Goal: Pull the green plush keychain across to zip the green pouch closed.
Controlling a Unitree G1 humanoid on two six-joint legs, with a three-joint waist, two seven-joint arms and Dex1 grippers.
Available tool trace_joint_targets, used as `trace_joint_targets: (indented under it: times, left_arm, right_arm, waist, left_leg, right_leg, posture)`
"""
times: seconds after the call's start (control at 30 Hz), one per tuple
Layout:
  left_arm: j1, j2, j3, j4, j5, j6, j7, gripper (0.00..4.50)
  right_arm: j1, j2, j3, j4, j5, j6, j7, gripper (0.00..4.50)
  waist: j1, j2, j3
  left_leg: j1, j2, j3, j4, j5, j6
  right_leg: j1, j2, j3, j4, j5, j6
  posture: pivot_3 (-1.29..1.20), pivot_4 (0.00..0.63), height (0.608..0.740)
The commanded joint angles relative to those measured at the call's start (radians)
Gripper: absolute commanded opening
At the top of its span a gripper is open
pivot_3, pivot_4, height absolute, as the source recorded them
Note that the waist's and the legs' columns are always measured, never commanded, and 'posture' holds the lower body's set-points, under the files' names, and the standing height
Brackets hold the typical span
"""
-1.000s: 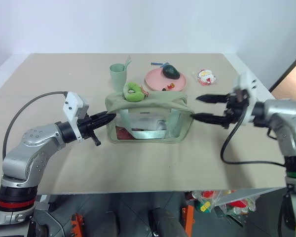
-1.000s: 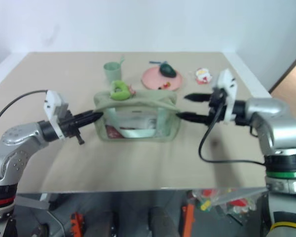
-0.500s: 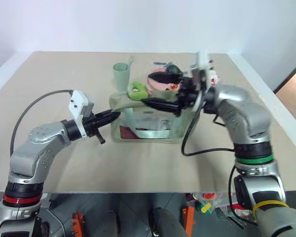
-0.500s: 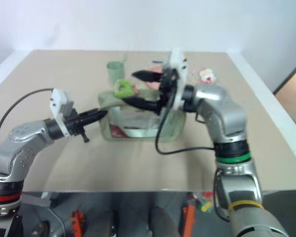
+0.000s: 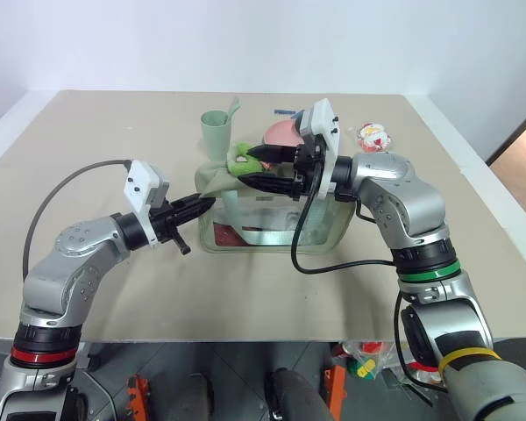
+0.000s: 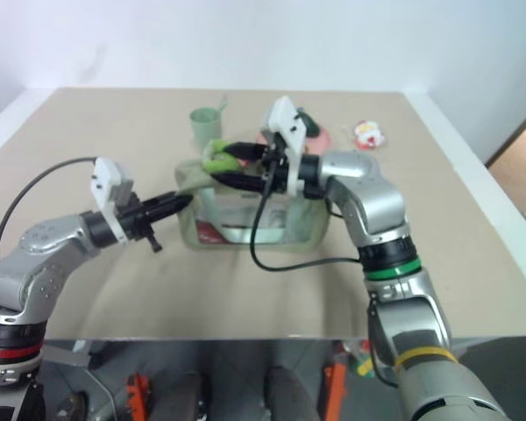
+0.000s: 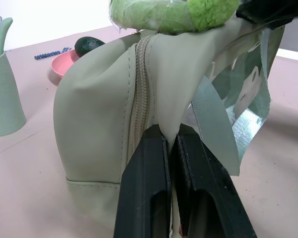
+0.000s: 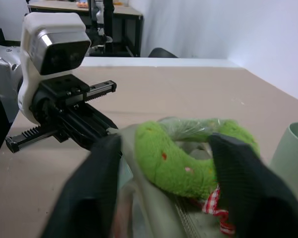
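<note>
The green pouch stands mid-table, its zip running up its left end. My left gripper is shut on a fold of fabric at that end, beside the zip; the black fingers pinch the cloth. The green plush keychain lies on the pouch's top left corner, its red tag showing. My right gripper reaches in level from the right over the pouch top. Its fingers stand open on either side of the keychain, with a little room left on one side.
A pale green cup stands just behind the pouch's left end. A pink plate carrying a dark avocado-shaped object sits behind the pouch. A small red-and-white toy lies at the back right. The right arm's cable hangs in front of the pouch.
My right arm has swung from the pouch's right side leftward over its top to the keychain, and its jaws have narrowed around it. The left gripper kept its hold.
</note>
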Motion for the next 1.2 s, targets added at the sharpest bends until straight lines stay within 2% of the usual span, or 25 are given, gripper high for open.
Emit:
trace_joint_targets:
  times: [0.03, 0.13, 0.17, 0.37, 0.5, 0.67, 0.8, 1.03, 1.2]
  left_arm:
    - [-0.011, -0.009, -0.012, -0.022, 0.005, -0.009, 0.006, 0.0]
    - [-0.014, -0.012, -0.015, -0.021, 0.008, -0.01, 0.005, 0.0]
    - [-0.015, -0.013, -0.016, -0.02, 0.009, -0.01, 0.005, 0.0]
    - [-0.032, -0.031, -0.022, -0.015, 0.009, 0.0, 0.024, 0.0]
    - [-0.055, -0.045, -0.032, -0.009, 0.027, 0.015, 0.055, 0.0]
    - [-0.064, -0.055, -0.021, -0.033, 0.02, 0.046, 0.104, 0.0]
    - [-0.064, -0.076, -0.014, -0.059, 0.019, 0.077, 0.165, 0.0]
    - [-0.059, -0.103, -0.031, -0.072, 0.086, 0.067, 0.266, 0.0]
    - [-0.041, -0.12, -0.044, -0.081, 0.121, 0.046, 0.295, 0.0]
  right_arm:
    - [-0.027, 0.017, -0.003, 0.01, -0.011, -0.014, 0.001, 1.26]
    - [-0.027, 0.027, -0.004, 0.02, -0.021, -0.021, 0.001, 0.23]
    - [-0.027, 0.03, -0.006, 0.022, -0.023, -0.023, 0.001, 0.11]
    - [-0.027, 0.057, -0.052, 0.018, 0.002, -0.099, 0.01, 0.11]
    - [-0.051, 0.038, -0.12, 0.0, 0.016, -0.158, -0.012, 0.11]
    - [-0.034, -0.067, -0.237, -0.027, 0.026, -0.179, -0.05, 0.11]
    - [0.036, -0.198, -0.307, -0.025, -0.001, -0.187, -0.066, 0.11]
    - [0.177, -0.379, -0.372, 0.028, -0.135, -0.26, -0.171, 0.11]
    - [0.303, -0.428, -0.37, -0.033, -0.194, -0.172, -0.259, 0.11]
  waist:
    - [0.0, 0.0, 0.0]
    - [0.0, 0.0, 0.0]
    - [0.0, 0.0, 0.0]
    - [0.0, 0.0, 0.0]
    - [0.004, 0.0, 0.0]
    - [0.005, 0.0, 0.0]
    - [0.006, 0.0, 0.0]
    - [0.007, 0.0, 0.0]
    - [0.001, 0.0, 0.0]
  left_leg:
    - [0.0, 0.0, 0.0, 0.0, 0.0, 0.0]
    - [0.0, 0.0, 0.0, 0.0, 0.0, 0.0]
    - [0.0, 0.0, 0.0, 0.0, 0.0, 0.0]
    - [0.0, 0.0, 0.0, 0.0, 0.0, 0.0]
    - [-0.001, -0.001, -0.001, 0.001, 0.0, 0.0]
    - [-0.003, -0.002, -0.001, 0.001, 0.0, 0.0]
    - [-0.005, -0.002, -0.001, 0.001, 0.0, 0.0]
    - [-0.005, -0.002, -0.001, 0.0, 0.0, 0.0]
    - [-0.003, -0.002, 0.001, 0.001, 0.002, 0.001]
  right_leg:
    - [0.0, 0.0, 0.0, 0.0, 0.0, 0.0]
    - [0.0, 0.0, 0.0, 0.0, 0.0, 0.0]
    - [0.0, 0.0, 0.0, 0.0, 0.0, 0.0]
    - [0.0, 0.0, 0.0, 0.0, 0.0, 0.0]
    - [0.0, 0.0, -0.001, 0.0, 0.0, 0.0]
    - [-0.001, -0.002, -0.001, 0.0, 0.0, 0.001]
    - [-0.002, -0.002, -0.001, -0.001, 0.0, 0.001]
    - [-0.003, -0.002, 0.0, 0.0, 0.0, 0.001]
    - [-0.002, -0.002, 0.002, 0.0, 0.002, 0.002]
  posture:
    - [0.0, 0.15, 0.74]
    - [0.0, 0.15, 0.74]
    - [0.0, 0.15, 0.74]
    - [0.0, 0.15, 0.74]
    - [0.0, 0.15, 0.74]
    - [0.0, 0.15, 0.74]
    - [0.0, 0.15, 0.74]
    - [0.0, 0.15, 0.74]
    - [0.0, 0.15, 0.74]
